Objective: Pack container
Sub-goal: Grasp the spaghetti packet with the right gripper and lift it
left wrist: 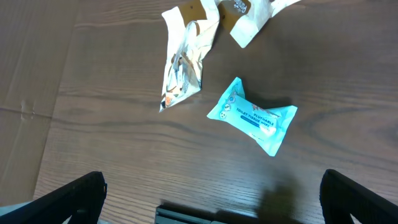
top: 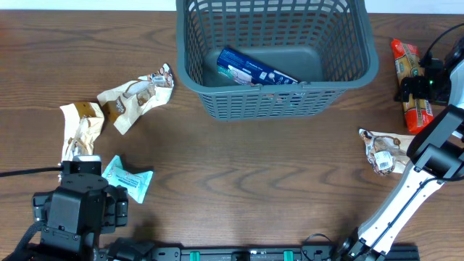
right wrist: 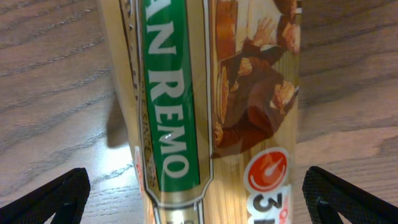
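- The right gripper [right wrist: 196, 186] has its jaws spread wide and grips nothing. It hangs low over a long pasta packet [right wrist: 211, 93] lettered "SAN REMO", with one finger out to each side of it.
- The pasta packet lies flat on the table [right wrist: 50, 74], running straight ahead between those fingers.
- The container [top: 275, 101] stands upright on the table, well to the left of the right gripper, and far ahead and to the right of the left gripper. A blue packet [top: 254, 70] lies slantwise on its bottom.
- The left gripper [left wrist: 214, 186] is also wide open and empty, above bare table.
- A teal tissue packet [left wrist: 252, 116] lies just ahead of the left gripper, a little to its right.
- A crumpled cream packet [left wrist: 183, 68] lies further ahead and to the left, with a cream-and-brown packet [left wrist: 249, 15] beyond it.
- A small white packet [top: 383, 148] lies behind the right gripper, beside the right arm.
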Controlling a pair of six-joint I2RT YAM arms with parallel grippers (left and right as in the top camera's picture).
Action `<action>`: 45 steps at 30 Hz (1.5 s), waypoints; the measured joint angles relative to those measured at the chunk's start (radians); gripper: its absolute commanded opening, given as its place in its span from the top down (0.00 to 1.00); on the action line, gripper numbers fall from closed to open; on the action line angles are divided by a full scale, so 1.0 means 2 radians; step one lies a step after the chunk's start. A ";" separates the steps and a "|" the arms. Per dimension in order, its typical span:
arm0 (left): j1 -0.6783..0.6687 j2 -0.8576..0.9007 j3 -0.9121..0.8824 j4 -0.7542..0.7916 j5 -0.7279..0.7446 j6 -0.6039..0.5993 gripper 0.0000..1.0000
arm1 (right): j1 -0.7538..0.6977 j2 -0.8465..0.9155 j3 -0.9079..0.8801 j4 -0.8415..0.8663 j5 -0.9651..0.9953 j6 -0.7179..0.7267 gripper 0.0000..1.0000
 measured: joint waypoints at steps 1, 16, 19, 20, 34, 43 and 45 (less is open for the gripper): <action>0.000 0.000 0.000 0.000 0.000 0.000 0.01 | 0.000 0.002 0.000 0.001 0.000 0.000 0.01; 0.000 0.000 0.000 0.000 0.000 0.000 0.01 | 0.000 0.020 0.000 0.003 -0.002 0.008 0.16; 0.000 0.000 0.000 0.000 0.000 0.000 0.01 | 0.000 0.020 0.000 0.003 0.000 0.013 0.83; 0.000 0.000 0.000 0.000 0.000 0.000 0.02 | -0.001 0.020 0.000 0.003 -0.001 0.014 0.98; 0.000 0.000 0.000 0.000 0.000 0.000 0.01 | -0.004 0.016 0.018 0.020 -0.023 0.108 0.99; 0.000 0.000 0.000 0.000 0.000 0.000 0.01 | -0.008 0.030 0.178 -0.013 -0.141 0.160 0.98; 0.000 0.000 0.000 0.000 0.002 0.000 0.01 | -0.008 0.022 0.233 -0.011 -0.173 0.175 0.98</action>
